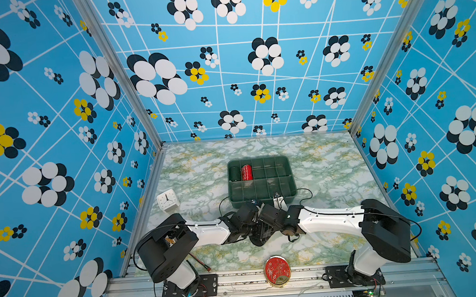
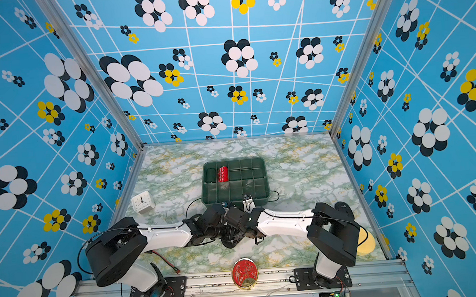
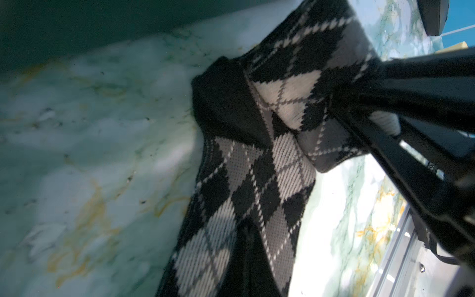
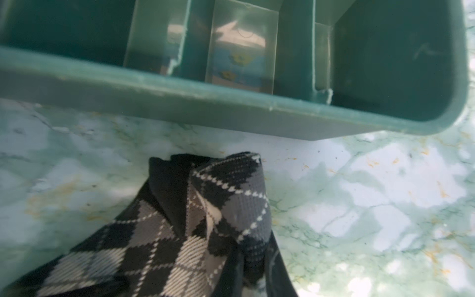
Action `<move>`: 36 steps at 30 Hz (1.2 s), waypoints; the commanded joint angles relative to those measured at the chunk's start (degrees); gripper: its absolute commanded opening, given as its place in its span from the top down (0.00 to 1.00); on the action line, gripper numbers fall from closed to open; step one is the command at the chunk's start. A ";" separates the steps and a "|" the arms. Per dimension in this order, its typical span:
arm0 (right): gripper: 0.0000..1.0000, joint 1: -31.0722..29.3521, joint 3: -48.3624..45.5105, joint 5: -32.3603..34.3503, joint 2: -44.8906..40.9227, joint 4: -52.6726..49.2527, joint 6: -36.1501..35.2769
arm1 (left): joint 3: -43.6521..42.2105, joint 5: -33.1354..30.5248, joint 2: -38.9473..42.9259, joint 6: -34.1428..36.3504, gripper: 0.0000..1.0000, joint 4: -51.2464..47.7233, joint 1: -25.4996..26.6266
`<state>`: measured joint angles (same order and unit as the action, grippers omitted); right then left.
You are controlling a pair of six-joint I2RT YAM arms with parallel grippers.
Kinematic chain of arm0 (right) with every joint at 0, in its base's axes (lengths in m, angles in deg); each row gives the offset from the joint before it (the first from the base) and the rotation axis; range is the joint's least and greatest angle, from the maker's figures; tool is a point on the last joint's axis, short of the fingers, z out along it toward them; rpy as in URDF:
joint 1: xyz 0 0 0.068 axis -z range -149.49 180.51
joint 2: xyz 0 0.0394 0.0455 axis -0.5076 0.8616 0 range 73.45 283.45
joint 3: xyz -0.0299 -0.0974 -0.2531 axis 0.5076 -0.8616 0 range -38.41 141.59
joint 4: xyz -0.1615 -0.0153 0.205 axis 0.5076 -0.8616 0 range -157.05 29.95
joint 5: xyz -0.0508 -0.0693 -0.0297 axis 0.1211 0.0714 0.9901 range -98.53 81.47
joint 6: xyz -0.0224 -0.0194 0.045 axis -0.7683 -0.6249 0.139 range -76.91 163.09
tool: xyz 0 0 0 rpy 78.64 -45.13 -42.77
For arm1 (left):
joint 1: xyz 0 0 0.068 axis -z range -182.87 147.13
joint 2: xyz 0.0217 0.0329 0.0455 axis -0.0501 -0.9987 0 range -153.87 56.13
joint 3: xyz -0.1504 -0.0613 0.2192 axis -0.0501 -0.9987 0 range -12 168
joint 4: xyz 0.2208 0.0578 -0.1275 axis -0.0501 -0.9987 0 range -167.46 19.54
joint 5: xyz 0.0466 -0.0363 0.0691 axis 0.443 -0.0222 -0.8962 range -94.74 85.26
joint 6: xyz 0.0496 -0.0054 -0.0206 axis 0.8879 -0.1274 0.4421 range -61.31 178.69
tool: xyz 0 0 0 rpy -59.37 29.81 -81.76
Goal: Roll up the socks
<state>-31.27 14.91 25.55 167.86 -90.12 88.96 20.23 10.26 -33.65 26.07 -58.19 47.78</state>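
Observation:
The socks (image 3: 259, 164) are black with grey and white argyle diamonds. They lie bunched and folded on the marble tabletop just in front of the green tray (image 4: 180, 88). My left gripper (image 3: 246, 270) is shut on the socks at their near end, where the jaws show on top of the fabric. My right gripper (image 4: 253, 272) is shut on a fold of the socks (image 4: 226, 205), and its black fingers (image 3: 411, 84) show clamped on the fabric in the left wrist view. In both top views the two wrists meet at the table's middle and hide nearly all of the socks (image 1: 258, 241) (image 2: 232, 243).
The tray (image 1: 263, 202) has several compartments; a red roll (image 1: 246, 172) and a dark green roll (image 1: 235, 173) stand in its far left ones. A white clock (image 1: 168, 200) sits left, a red round tin (image 1: 277, 270) on the front rail, a yellow disc (image 2: 365, 243) near the right arm's base.

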 commanded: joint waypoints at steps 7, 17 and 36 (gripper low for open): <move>1.00 -3.36 0.22 3.64 1.00 -10.87 3.57 | -3.51 -1.08 0.62 -0.08 1.00 -14.60 0.73; 1.00 -4.96 2.75 5.83 2.96 -12.20 3.84 | -0.93 2.72 4.15 0.52 1.00 -14.79 -1.61; 0.96 -6.15 4.05 4.26 3.68 -9.31 1.64 | 8.94 14.48 -0.40 -2.51 1.00 -2.50 -4.34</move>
<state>-36.95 18.14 28.88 170.38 -98.60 91.54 27.62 21.74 -32.21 25.06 -64.05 43.89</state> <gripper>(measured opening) 0.124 0.045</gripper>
